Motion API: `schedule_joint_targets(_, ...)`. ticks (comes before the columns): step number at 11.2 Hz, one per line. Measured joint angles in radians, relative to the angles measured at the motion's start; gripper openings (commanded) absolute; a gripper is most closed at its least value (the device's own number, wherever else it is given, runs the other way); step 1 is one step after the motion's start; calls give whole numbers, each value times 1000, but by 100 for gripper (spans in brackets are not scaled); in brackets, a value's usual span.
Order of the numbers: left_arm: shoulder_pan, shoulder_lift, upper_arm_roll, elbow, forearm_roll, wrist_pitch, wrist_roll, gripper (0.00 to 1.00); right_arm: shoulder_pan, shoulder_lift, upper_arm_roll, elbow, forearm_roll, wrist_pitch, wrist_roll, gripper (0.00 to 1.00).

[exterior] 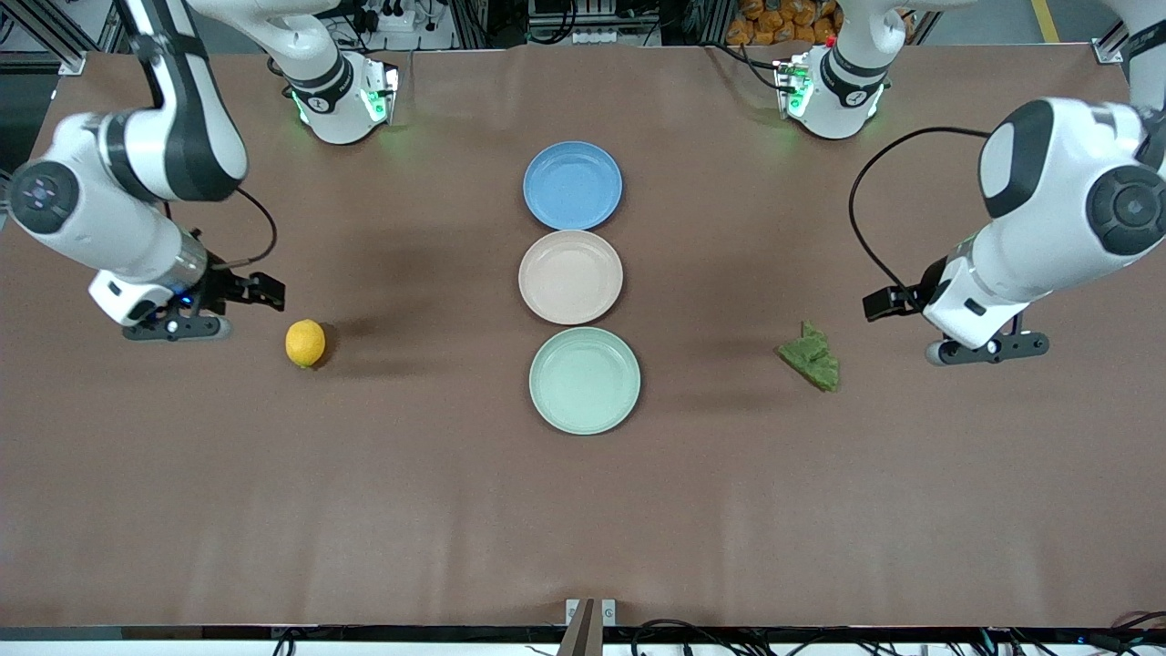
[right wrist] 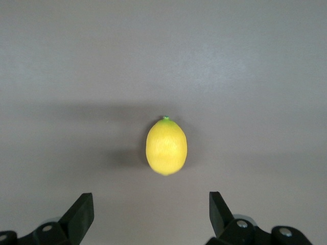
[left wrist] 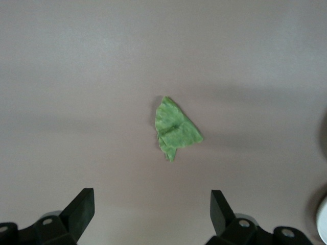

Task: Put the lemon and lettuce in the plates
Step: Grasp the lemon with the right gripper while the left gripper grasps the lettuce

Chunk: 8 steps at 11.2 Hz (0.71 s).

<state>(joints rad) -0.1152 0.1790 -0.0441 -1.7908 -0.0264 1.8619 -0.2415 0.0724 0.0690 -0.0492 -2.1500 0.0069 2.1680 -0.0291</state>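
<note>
The yellow lemon (exterior: 305, 343) lies on the brown table toward the right arm's end; it also shows in the right wrist view (right wrist: 166, 146). My right gripper (exterior: 178, 328) (right wrist: 150, 196) hangs open and empty over the table beside the lemon, apart from it. The green lettuce (exterior: 810, 357) lies flat toward the left arm's end, and it shows in the left wrist view (left wrist: 175, 129). My left gripper (exterior: 988, 349) (left wrist: 152, 194) hangs open and empty over the table beside it. The beige-pink plate (exterior: 570, 276) and the mint green plate (exterior: 584, 380) sit empty at mid-table.
A blue plate (exterior: 572, 185) sits empty just farther from the front camera than the beige-pink plate, in one line with both. The table is covered with brown cloth (exterior: 410, 510).
</note>
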Motion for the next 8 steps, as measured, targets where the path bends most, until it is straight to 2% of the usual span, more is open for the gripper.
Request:
schedule_joint_targets(2, 3, 10, 2, -79, 0, 105, -5, 100, 0, 74, 0, -49, 0, 147, 0, 100)
schedule_joint_targets(5, -4, 15, -1, -194, 3, 230, -18, 100, 0, 146, 0, -94, 0, 265, 0, 100)
schedule_joint_targets(8, -54, 64, -6, -229, 39, 277, -76, 100, -3, 207, -3, -102, 0, 342, 0, 100)
